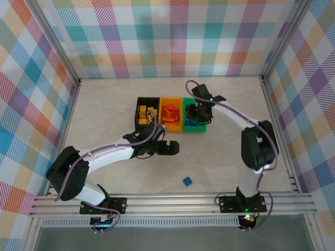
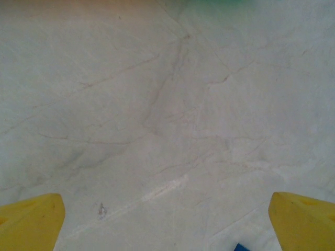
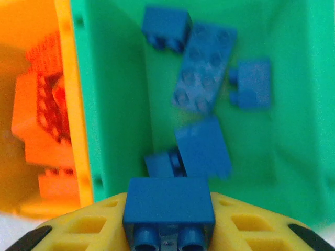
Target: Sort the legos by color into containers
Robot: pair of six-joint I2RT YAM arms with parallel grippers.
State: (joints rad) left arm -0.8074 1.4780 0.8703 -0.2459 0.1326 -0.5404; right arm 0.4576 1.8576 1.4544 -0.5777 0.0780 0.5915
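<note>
My right gripper [image 3: 168,225] hangs over the green bin [image 3: 118,104], shut on a blue lego [image 3: 168,201] held between its yellow fingers. Several blue legos [image 3: 204,68] lie in that bin below it. Orange-red legos [image 3: 42,120] fill the orange-yellow bin [image 3: 68,78] beside it. From above, the black bin [image 1: 140,100], orange-yellow bin [image 1: 170,127] and green bin [image 1: 196,130] form a row, with the right gripper [image 1: 198,112] above the green one. My left gripper [image 1: 168,148] stands open and empty just in front of the bins, its fingertips [image 2: 31,219] wide apart over bare table.
One loose blue lego [image 1: 187,181] lies on the table between the two arm bases; a corner of that lego [image 2: 241,247] shows at the bottom edge of the left wrist view. Yellow legos [image 1: 146,114] sit in the black bin. Plaid walls enclose the table.
</note>
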